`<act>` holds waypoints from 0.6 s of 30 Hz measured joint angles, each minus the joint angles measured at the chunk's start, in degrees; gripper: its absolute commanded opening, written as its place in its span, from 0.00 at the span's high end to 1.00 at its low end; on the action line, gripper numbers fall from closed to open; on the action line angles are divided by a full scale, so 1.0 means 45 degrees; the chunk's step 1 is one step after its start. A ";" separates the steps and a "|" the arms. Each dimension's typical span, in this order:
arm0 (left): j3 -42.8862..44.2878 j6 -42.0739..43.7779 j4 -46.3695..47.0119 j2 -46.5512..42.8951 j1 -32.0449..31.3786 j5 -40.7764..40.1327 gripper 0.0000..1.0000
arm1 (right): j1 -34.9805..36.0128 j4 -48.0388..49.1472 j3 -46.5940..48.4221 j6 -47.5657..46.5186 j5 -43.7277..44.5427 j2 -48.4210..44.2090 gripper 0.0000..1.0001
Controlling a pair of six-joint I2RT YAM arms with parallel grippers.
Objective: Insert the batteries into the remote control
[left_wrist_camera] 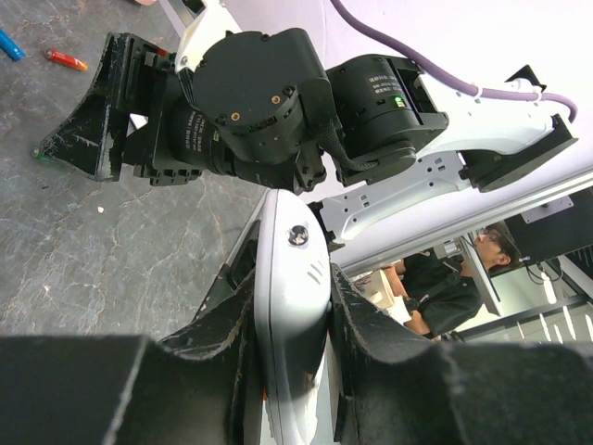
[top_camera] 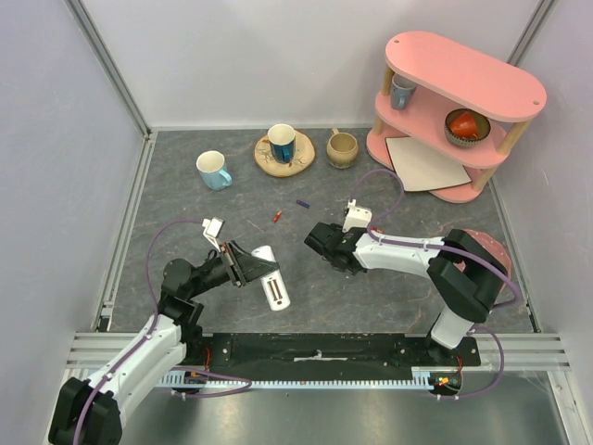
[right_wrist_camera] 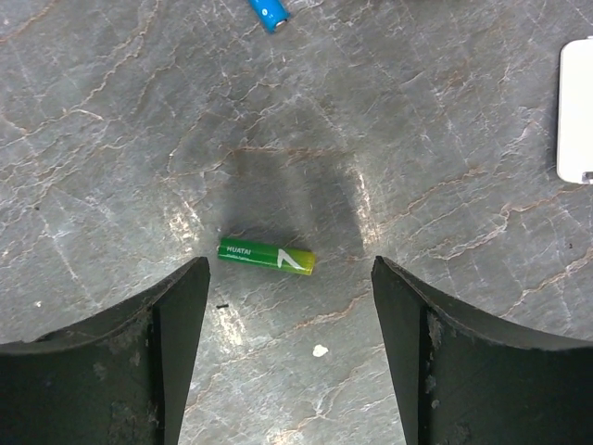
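My left gripper (top_camera: 246, 265) is shut on the white remote control (top_camera: 272, 278), which shows its dark slot in the top view. In the left wrist view the remote (left_wrist_camera: 295, 297) is clamped between the two black fingers. My right gripper (right_wrist_camera: 287, 271) is open and hangs just over a green battery (right_wrist_camera: 266, 255) that lies on the table between its fingers, untouched. In the top view this gripper (top_camera: 315, 241) hides that battery. A red battery (top_camera: 276, 217) and a blue-purple battery (top_camera: 302, 203) lie on the table beyond both grippers. The blue one (right_wrist_camera: 269, 11) also shows in the right wrist view.
At the back stand a blue-and-white mug (top_camera: 214, 170), a dark mug on a wooden saucer (top_camera: 282, 145) and a beige mug (top_camera: 342, 148). A pink two-tier shelf (top_camera: 482, 79) with a bowl and a cup stands at the back right, with a white sheet (top_camera: 424, 163) on its base.
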 measured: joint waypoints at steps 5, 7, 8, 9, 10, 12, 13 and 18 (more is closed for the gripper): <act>-0.0005 0.0005 -0.0078 0.0000 0.0000 0.0000 0.98 | -0.0199 0.0486 -0.0155 -0.0364 -0.0267 0.0019 0.23; -0.0010 0.0005 -0.0083 0.0000 0.0000 -0.0005 0.98 | -0.0199 0.0680 -0.0155 -0.0481 -0.0335 0.0073 0.23; -0.0010 0.0000 -0.0083 0.0000 0.0000 -0.0005 0.98 | -0.0199 0.0748 -0.0155 -0.0525 -0.0384 0.0121 0.23; -0.0010 0.0000 -0.0087 0.0000 0.0000 -0.0005 0.98 | -0.0199 0.0801 -0.0155 -0.0563 -0.0427 0.0189 0.23; -0.0010 0.0000 -0.0087 0.0000 0.0000 -0.0010 0.98 | -0.0199 0.0855 -0.0155 -0.0573 -0.0481 0.0282 0.23; -0.0010 0.0000 -0.0087 0.0000 0.0000 -0.0005 0.98 | -0.0199 0.0918 -0.0155 -0.0588 -0.0520 0.0452 0.22; -0.0010 0.0000 -0.0092 0.0000 0.0000 -0.0005 0.98 | -0.0199 0.0937 -0.0155 -0.0583 -0.0529 0.0525 0.23; -0.0010 0.0005 -0.0102 0.0000 0.0000 -0.0005 0.98 | -0.0219 0.1039 -0.0155 -0.0500 -0.0593 0.0597 0.26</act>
